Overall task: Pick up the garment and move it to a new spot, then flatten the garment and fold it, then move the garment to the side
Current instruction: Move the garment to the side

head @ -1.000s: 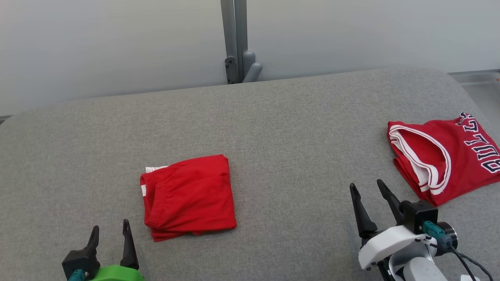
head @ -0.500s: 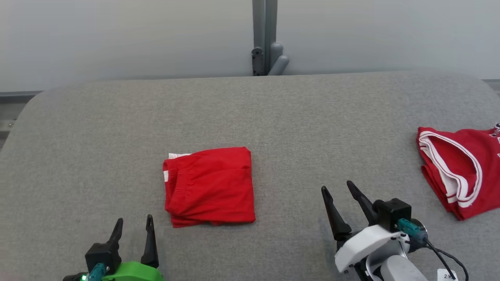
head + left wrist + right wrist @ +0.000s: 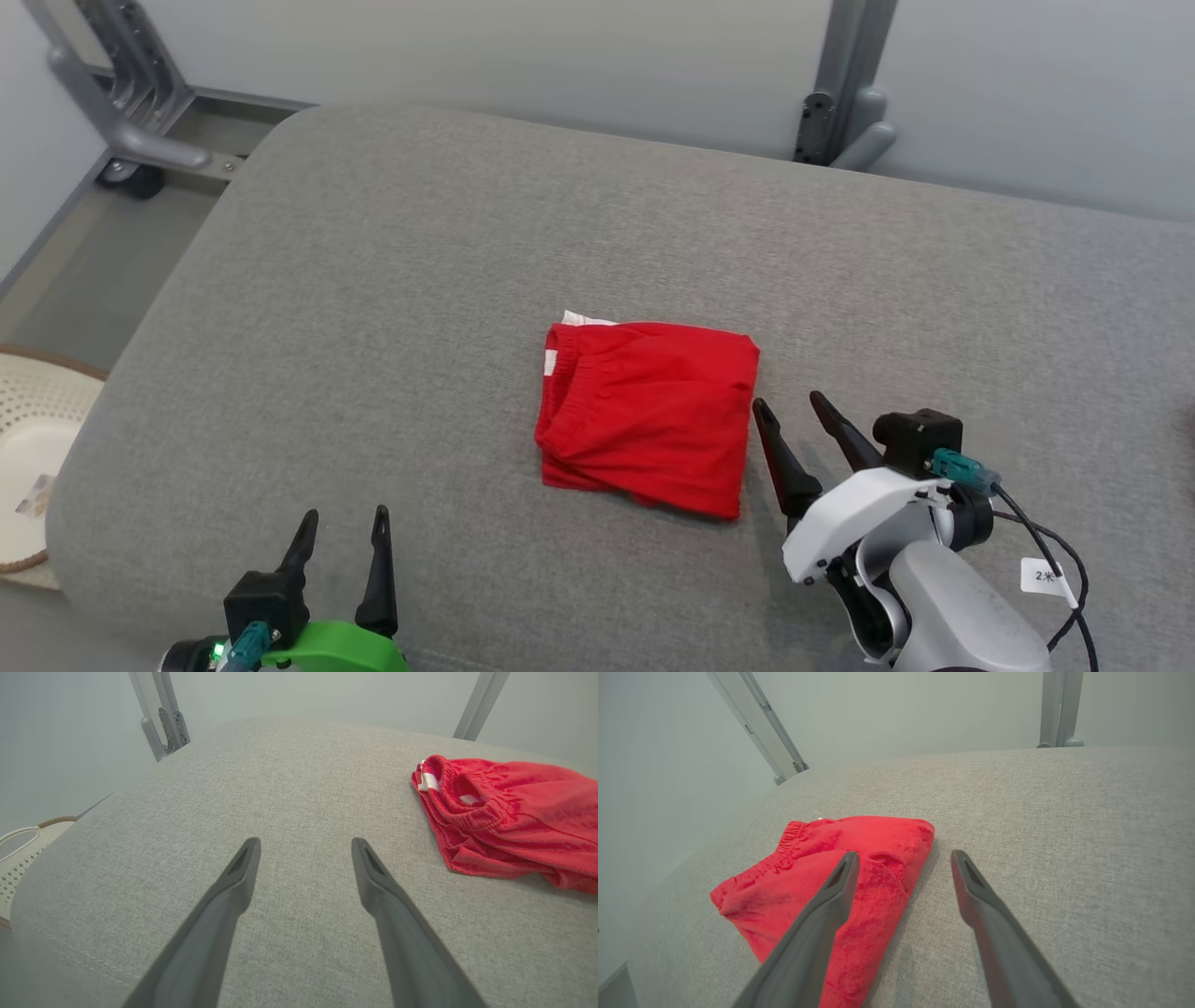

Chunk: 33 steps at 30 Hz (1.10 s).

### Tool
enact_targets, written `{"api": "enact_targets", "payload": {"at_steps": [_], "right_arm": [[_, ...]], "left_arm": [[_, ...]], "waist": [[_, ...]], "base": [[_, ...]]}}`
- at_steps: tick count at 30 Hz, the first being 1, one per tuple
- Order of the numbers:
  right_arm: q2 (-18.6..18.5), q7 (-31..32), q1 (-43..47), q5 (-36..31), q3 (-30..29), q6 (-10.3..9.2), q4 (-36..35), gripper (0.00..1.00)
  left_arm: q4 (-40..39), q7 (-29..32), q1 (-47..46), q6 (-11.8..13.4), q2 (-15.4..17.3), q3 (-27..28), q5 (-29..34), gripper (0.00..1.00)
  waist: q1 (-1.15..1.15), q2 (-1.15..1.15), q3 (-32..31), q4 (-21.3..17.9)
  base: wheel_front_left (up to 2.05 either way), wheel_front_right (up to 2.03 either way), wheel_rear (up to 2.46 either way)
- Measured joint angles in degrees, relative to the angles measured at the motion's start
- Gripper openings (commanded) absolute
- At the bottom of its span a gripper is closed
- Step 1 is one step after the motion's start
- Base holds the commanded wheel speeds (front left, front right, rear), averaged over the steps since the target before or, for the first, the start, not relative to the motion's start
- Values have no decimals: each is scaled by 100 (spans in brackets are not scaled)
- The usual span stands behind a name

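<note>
Red garment [image 3: 649, 429] looks soft, floppy, light: I'd pinch its folded right edge; right gripper [image 3: 786, 399] just beside it, left gripper [image 3: 345, 511] well apart, both splayed, empty.

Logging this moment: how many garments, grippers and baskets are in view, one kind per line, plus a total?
Garments: 2, the folded red garment on the grey pad and a sliver of another red garment at the right edge of view
Grippers: 2, the left gripper and the right gripper, both with fingers spread and holding nothing
Baskets: 1, the pale basket beside the pad at the left
Total: 5
</note>
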Motion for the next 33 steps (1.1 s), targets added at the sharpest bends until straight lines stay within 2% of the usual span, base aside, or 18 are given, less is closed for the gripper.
{"api": "enact_targets", "payload": {"at_steps": [7,14,15,16,17,18,22,26,33], "right_arm": [[5,0,-335,691,105,0,866,100],[4,-1,-574,975,268,-1,1304,100],[2,-1,-604,1004,298,-1,1326,75],[-7,-1,-640,1033,324,-1,1330,25],[-5,-1,-656,1070,323,-1,1305,5],[-2,-1,-656,1069,312,-1,1279,0],[8,-1,-611,976,92,0,1066,0],[1,-1,-302,931,15,0,879,0],[1,0,-68,791,-157,0,735,0]], "left_arm": [[-38,0,-40,16,-1,-179,-151,100],[-53,0,-98,90,-1,-296,-229,100],[-48,0,-101,104,-1,-298,-229,100],[-43,0,-109,107,-1,-296,-229,100],[-35,0,-119,109,-1,-291,-229,100],[-33,0,-127,109,-1,-282,-229,100],[-33,0,-131,98,-2,-233,-186,100],[12,0,-42,34,-3,-126,-108,100],[-2,0,1,-10,-3,-145,-145,100]], "waist": [[0,0,195,600],[0,0,452,894],[0,0,474,918],[0,0,489,935],[0,0,494,941],[0,0,490,939],[0,0,438,858],[0,0,316,586],[0,0,127,-183]], "base": [[0,0,0],[0,0,0],[0,0,0],[0,0,0],[0,0,0],[0,0,0],[0,0,0],[0,0,0],[0,0,0]]}}
